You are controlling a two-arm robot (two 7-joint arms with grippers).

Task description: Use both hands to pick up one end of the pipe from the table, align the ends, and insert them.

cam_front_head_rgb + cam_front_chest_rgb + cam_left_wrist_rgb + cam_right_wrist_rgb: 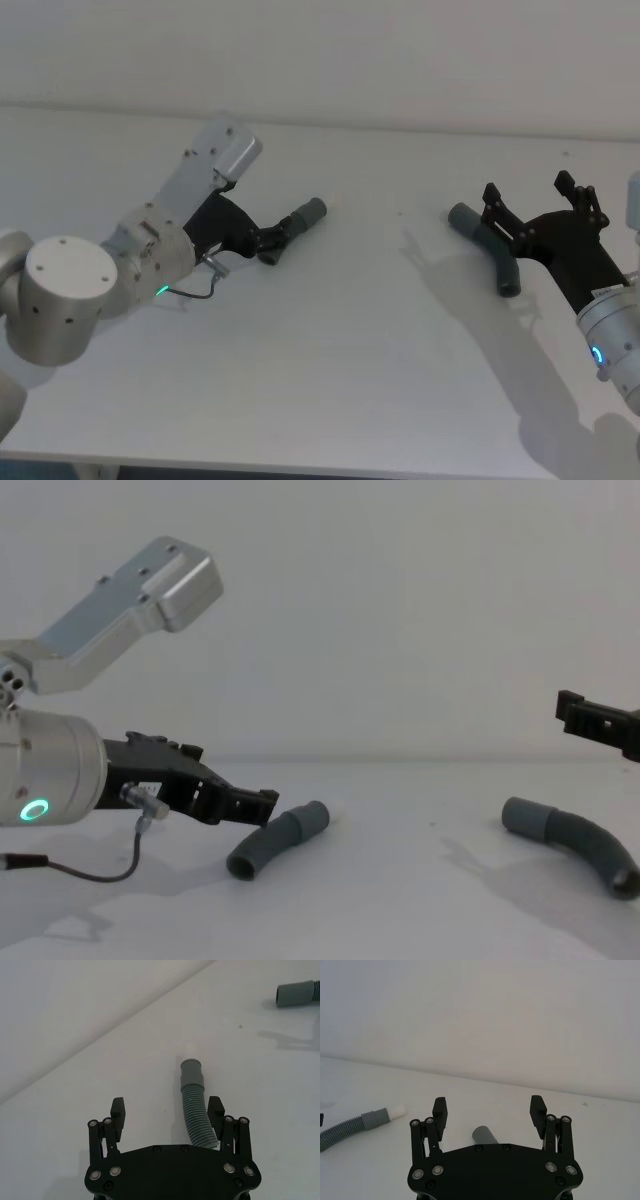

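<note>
Two dark-grey pipe pieces lie apart on the white table (350, 350). The left piece (292, 230) lies below the fingers of my open left gripper (167, 1110), and its cuff (191, 1072) points away. A white tip (397, 1110) sticks out of that cuff. The right piece (487, 245) lies curved on the table. My right gripper (530, 190) hangs open above it, and in the chest view it (575, 712) is clearly higher than the piece (575, 840). The right piece's cuff (485, 1136) shows between its spread fingers.
A plain wall rises behind the table's far edge (400, 125). The left arm's silver wrist with a green ring light (35, 810) and a loose black cable (90, 870) sit low over the table at the left. Bare tabletop (390, 260) separates the two pieces.
</note>
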